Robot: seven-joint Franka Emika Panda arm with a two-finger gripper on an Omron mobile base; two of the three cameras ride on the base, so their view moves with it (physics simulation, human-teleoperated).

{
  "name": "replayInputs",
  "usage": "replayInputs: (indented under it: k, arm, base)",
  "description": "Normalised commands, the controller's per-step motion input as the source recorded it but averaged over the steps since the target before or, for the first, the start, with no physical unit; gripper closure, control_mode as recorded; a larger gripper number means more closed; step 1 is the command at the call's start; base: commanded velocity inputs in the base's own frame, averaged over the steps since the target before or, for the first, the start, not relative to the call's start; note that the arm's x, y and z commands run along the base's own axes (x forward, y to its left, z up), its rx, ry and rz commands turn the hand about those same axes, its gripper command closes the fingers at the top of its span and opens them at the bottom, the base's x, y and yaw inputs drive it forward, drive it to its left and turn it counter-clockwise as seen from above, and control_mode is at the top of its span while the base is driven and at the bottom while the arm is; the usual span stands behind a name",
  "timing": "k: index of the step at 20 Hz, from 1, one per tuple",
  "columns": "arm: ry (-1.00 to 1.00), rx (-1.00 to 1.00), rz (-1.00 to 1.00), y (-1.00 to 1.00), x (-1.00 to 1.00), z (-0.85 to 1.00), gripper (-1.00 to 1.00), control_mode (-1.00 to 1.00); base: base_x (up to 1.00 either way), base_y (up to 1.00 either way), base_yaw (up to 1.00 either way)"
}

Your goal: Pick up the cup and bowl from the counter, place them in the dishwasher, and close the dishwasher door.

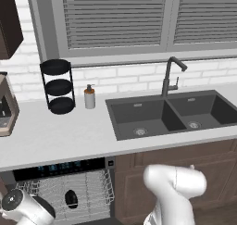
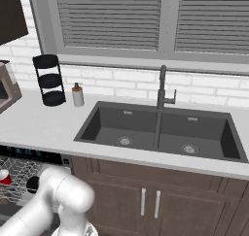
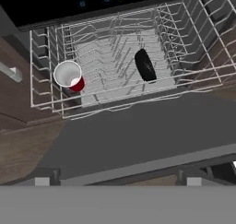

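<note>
The red cup point(image 3: 69, 75) with its white inside stands at the left end of the dishwasher's white wire rack point(image 3: 110, 52). The black bowl point(image 3: 145, 65) stands on edge between the tines further right. The cup point(image 2: 5, 177) and bowl point(image 2: 32, 184) also show in the right base view, and the bowl point(image 1: 71, 198) in the left one. The dishwasher door point(image 3: 138, 135) lies folded down, a dark grey panel with its bar handle point(image 3: 152, 164) nearest me. My gripper point(image 3: 119, 178) hovers open above the door's handle edge, holding nothing. The black control strip point(image 1: 60, 167) sits under the counter point(image 1: 60, 136).
On the counter stand a black three-tier stand point(image 1: 58, 86), a grey soap dispenser point(image 1: 90, 97) and an appliance point(image 1: 5, 106) at the far left. A dark double sink point(image 1: 171, 115) with a faucet point(image 1: 169, 78) lies to the right. Brown wooden cabinet doors point(image 2: 151, 201) flank the dishwasher.
</note>
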Motion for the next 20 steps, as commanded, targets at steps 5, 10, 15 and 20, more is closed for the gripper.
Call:
replayInputs:
  k: [5,10,15,20]
  arm:
    - [0.00,0.23,-0.03,-0.79,-0.02,0.18,-1.00,-1.00]
    - [-0.01,0.21,-0.14,-0.82,-0.01,0.02,-1.00,-1.00]
    - [-0.13,0.08,-0.01,-0.10,-0.42,0.01,-1.00,-1.00]
    - [-0.09,0.03,0.06,0.00,-0.39,0.09,-1.00,-1.00]
  base:
    - [0.00,0.00,0.00]
    - [0.00,0.00,0.00]
    - [0.00,0.00,0.00]
    - [0.00,0.00,0.00]
